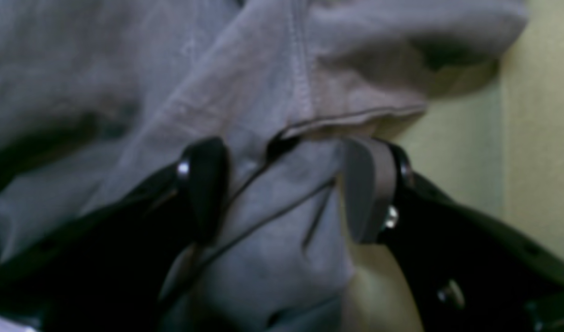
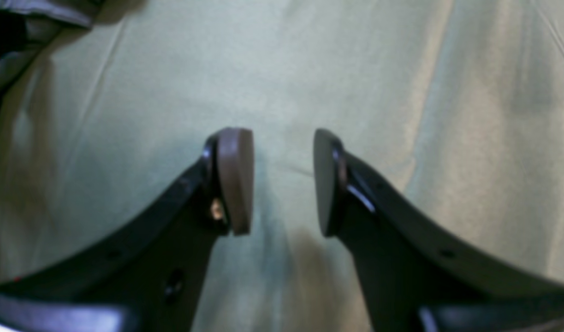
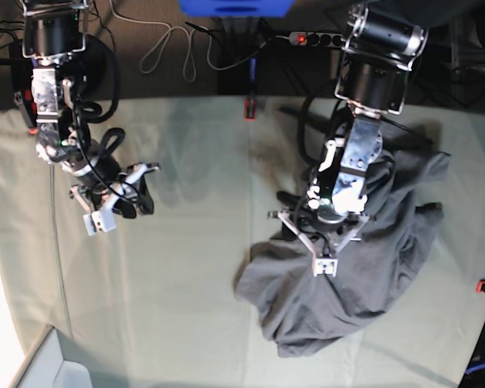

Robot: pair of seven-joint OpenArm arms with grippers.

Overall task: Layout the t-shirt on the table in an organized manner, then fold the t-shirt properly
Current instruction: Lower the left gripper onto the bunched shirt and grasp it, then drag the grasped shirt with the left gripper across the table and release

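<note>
The t-shirt (image 3: 364, 267) is seen bunched at four o'clock on the table (image 3: 194, 267), straddled but not pinched by the parted left gripper (image 1: 282, 189), while the right gripper (image 2: 282, 182), half-spread and empty, is kept well apart at nine o'clock, so several layers could be caught together.

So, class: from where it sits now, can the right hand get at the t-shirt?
Probably yes, though not without travelling. The right hand hangs open over bare table, well apart from the t-shirt. Nothing lies between them; the left hand is already over the shirt.
</note>
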